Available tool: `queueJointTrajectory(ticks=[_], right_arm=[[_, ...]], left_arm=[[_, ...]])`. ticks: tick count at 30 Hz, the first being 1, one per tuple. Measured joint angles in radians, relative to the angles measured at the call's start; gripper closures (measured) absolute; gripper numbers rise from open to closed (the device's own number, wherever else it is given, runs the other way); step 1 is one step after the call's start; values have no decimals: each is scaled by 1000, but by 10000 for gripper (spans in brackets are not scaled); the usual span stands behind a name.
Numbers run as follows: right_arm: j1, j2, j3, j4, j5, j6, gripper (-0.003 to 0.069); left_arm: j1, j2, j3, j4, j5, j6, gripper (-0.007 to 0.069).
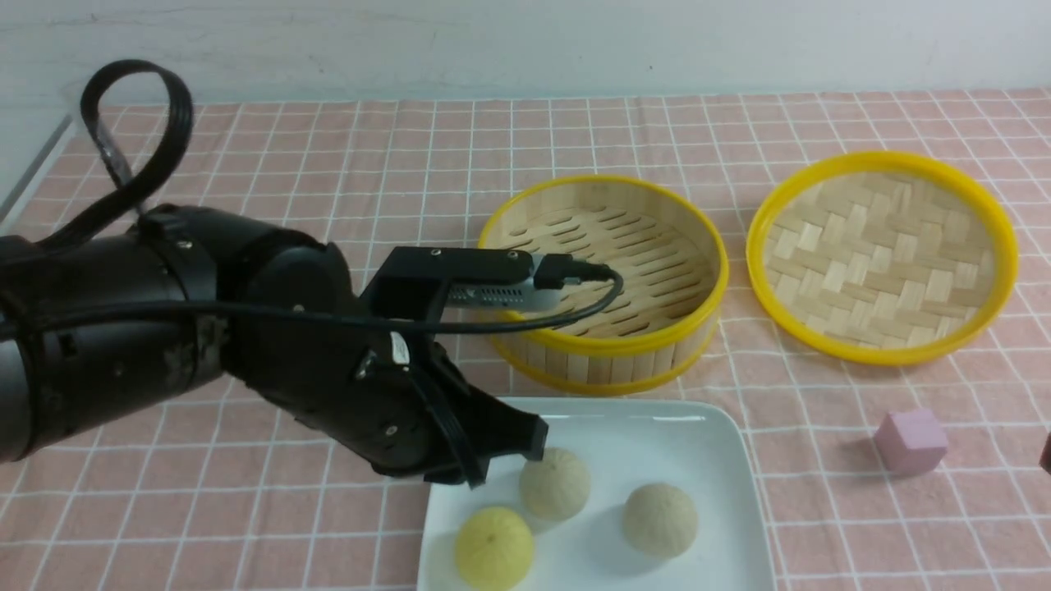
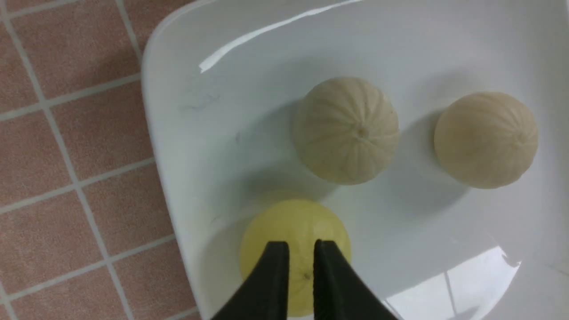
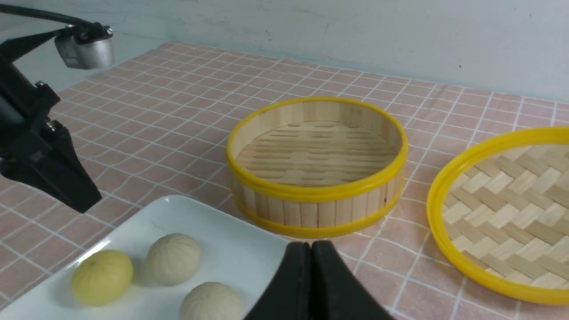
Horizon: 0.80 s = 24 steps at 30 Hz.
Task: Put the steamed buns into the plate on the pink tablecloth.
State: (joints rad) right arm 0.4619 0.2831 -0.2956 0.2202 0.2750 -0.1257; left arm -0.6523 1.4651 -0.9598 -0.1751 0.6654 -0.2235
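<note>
We can read no text, label, brand or number anywhere; a small pale mark on the left arm (image 1: 399, 346) may be a sticker, too blurred to read.

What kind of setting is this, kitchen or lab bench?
Probably a staged lab tabletop: pink tablecloth against a bare wall, an empty bamboo steamer, toy-like steamed buns on a plate.

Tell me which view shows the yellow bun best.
The right wrist view: the yellow bun sits whole and unobstructed on the plate. The front view cuts off its bottom edge, and in the left wrist view the left gripper covers part of it.
</note>
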Motion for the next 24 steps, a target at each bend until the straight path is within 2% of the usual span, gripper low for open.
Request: queueJointTrajectory(ticks=[3, 4, 9, 11, 16, 24], right_arm=[[-108, -94, 81, -18, 5, 0, 654], [-116, -94, 81, -18, 6, 0, 654], [-310, -232, 200, -23, 64, 0, 648], [-351, -256, 229, -25, 91, 0, 646], [-382, -292, 307, -81, 115, 0, 645], [-386, -293, 308, -151, 124, 0, 638]], left_arm=[[0, 0, 0, 0, -26, 0, 508], [0, 0, 0, 0, -28, 0, 508], [0, 0, 0, 2, -74, 0, 508], [0, 0, 0, 2, -79, 0, 508], [0, -6, 0, 6, -83, 0, 508], [0, -105, 0, 34, -80, 0, 511]])
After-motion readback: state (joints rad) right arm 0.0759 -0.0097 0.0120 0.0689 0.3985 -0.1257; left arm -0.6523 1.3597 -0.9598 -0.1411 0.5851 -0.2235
